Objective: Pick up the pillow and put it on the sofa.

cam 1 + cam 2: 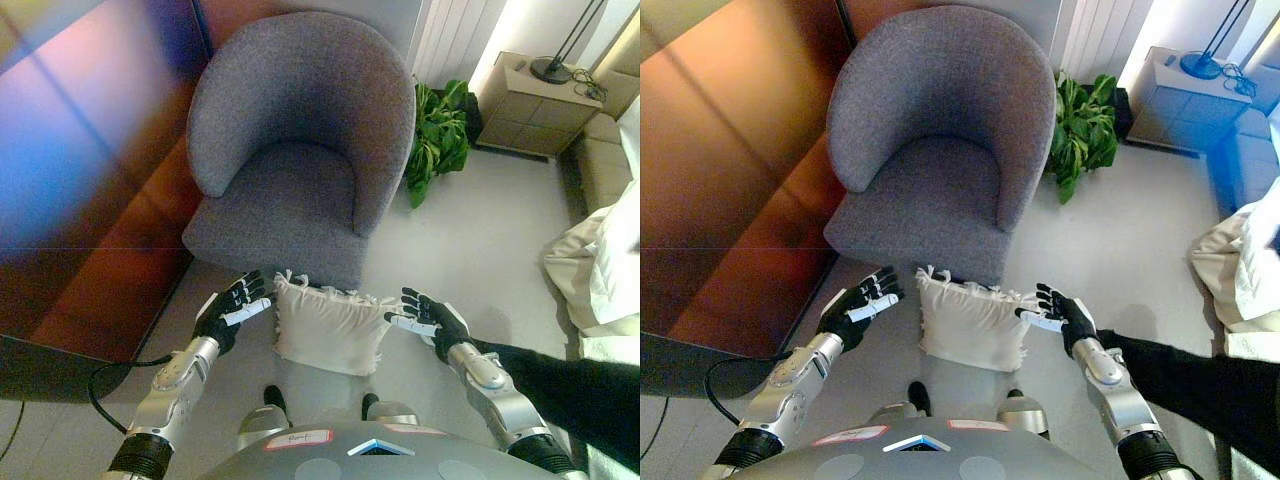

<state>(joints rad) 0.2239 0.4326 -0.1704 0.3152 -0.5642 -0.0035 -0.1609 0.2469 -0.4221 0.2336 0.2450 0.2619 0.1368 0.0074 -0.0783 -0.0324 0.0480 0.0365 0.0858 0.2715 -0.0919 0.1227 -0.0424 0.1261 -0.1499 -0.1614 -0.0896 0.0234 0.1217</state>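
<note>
Pillow (330,322), cream square fabric with tassels, on the floor (470,240) between both hands.
Left hand (232,306) and right hand (430,318) flank it, fingers spread; grey upholstered tub armchair (295,140) just beyond.

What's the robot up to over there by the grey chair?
It is reaching for a cream fringed square pillow lying on the floor in front of a grey fabric tub armchair. Its left hand and right hand are open on either side of the pillow, not clearly gripping it. The pillow is not lifted yet.
</note>
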